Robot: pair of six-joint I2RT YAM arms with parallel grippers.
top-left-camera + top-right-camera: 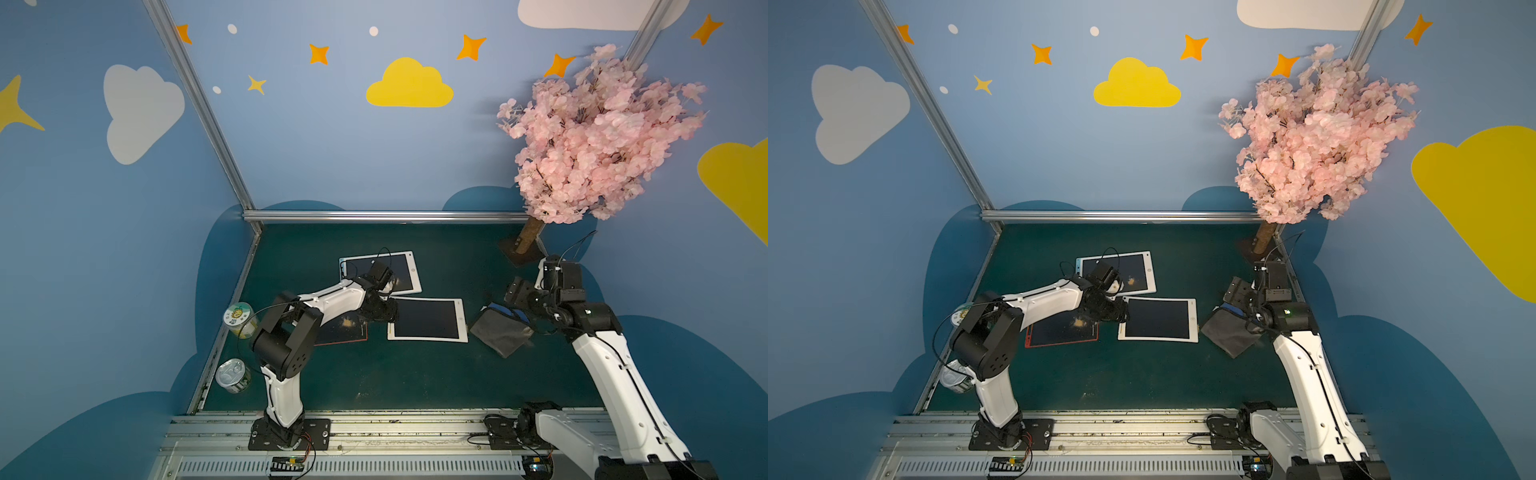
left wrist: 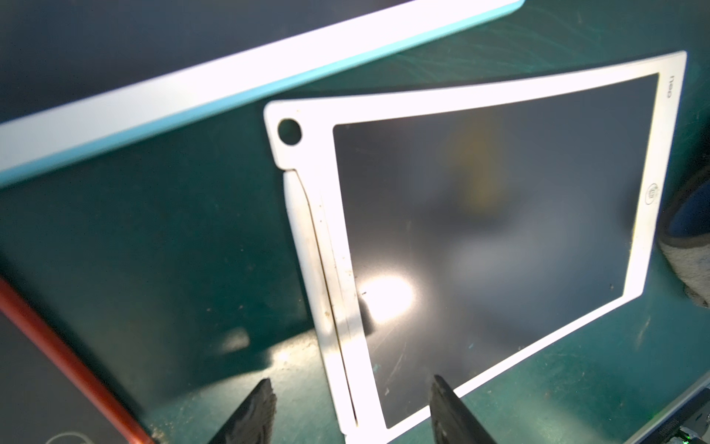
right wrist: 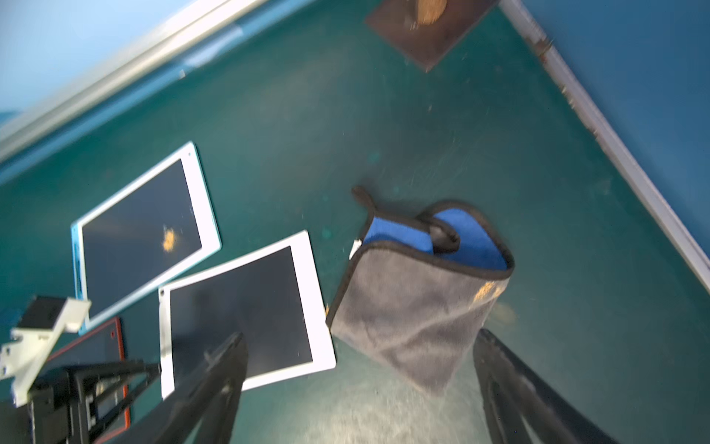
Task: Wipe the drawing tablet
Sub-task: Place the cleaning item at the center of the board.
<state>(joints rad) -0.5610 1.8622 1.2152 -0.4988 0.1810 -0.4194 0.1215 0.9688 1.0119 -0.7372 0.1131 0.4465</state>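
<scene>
While the right hand hangs spread wide and empty over the grey cloth, left arm stretches forward; left hand parted, empty, above edge of white tablet.

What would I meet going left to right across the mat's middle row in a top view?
Green-lidded jar → red-framed tablet → white-framed tablet → grey cloth. The blue-edged tablet lies farther back, so it is left out.

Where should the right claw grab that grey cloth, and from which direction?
Probably the raised, black-trimmed fold where the blue lining shows, coming straight down from above. The grey cloth lies slumped on the green mat, and only that fold stands up enough to pinch. The right claw is open above it.
</scene>
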